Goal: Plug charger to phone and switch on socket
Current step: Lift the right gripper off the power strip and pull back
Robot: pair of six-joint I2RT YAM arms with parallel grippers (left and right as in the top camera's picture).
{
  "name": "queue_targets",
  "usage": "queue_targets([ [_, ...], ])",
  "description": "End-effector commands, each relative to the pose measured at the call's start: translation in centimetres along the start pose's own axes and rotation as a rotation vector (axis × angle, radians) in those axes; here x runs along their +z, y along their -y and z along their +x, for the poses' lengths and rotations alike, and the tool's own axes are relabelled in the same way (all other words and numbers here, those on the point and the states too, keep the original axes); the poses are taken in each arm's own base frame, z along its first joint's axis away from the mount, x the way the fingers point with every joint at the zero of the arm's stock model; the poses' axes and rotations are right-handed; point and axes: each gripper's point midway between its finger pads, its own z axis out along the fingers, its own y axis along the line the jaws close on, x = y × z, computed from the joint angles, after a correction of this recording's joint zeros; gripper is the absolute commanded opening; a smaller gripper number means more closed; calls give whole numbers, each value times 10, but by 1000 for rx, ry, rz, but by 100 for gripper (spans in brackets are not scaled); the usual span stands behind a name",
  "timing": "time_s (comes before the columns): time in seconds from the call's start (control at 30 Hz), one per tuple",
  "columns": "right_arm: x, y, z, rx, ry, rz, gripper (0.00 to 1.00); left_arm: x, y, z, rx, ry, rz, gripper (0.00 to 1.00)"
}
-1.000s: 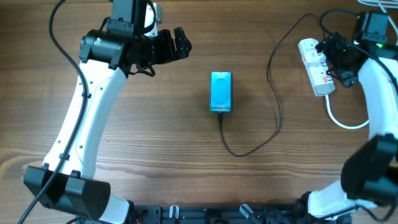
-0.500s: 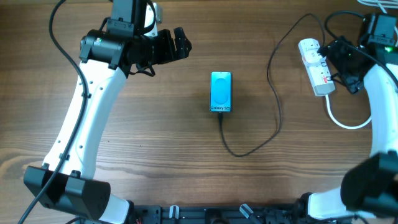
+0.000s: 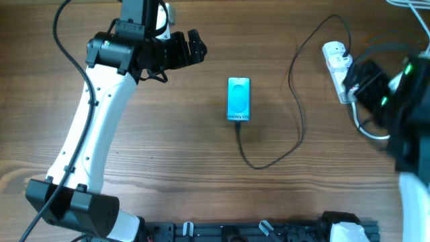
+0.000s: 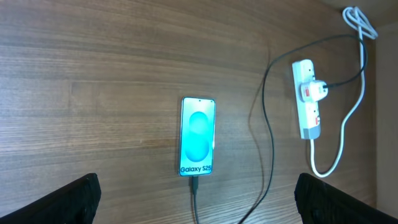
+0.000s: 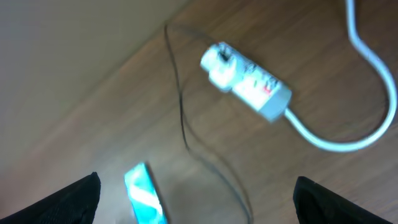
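The phone, with its cyan screen up, lies at the table's middle; it also shows in the left wrist view and, blurred, in the right wrist view. The charger's thin black cable runs from the phone's near end, where its connector sits against the phone, round to a white plug adapter in the socket. The socket also shows in both wrist views. My left gripper is open and empty, high at the far left. My right gripper is blurred beside the socket; its wrist view shows it wide open and empty.
The socket's thick white cord loops toward the front right of the table. A thin white cable lies at the far right corner. Bare wooden tabletop surrounds the phone.
My right arm has pulled back from the socket toward the front right and is blurred by motion. The left arm, phone and cable have not moved.
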Motion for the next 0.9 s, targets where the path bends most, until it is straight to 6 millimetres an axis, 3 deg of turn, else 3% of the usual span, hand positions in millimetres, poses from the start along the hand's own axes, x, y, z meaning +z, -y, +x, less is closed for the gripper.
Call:
queue_targets([
  [0.0,-7,13,35,-36,9,-26,100,-1,-1,-1,15,7,-7,100],
  [0.4,-20,57,97,18,-54,12,100,-1,-1,-1,15,7,-7,100],
  [0.87,-19,58,98,17,-61,17,100,-1,-1,-1,15,7,-7,100],
])
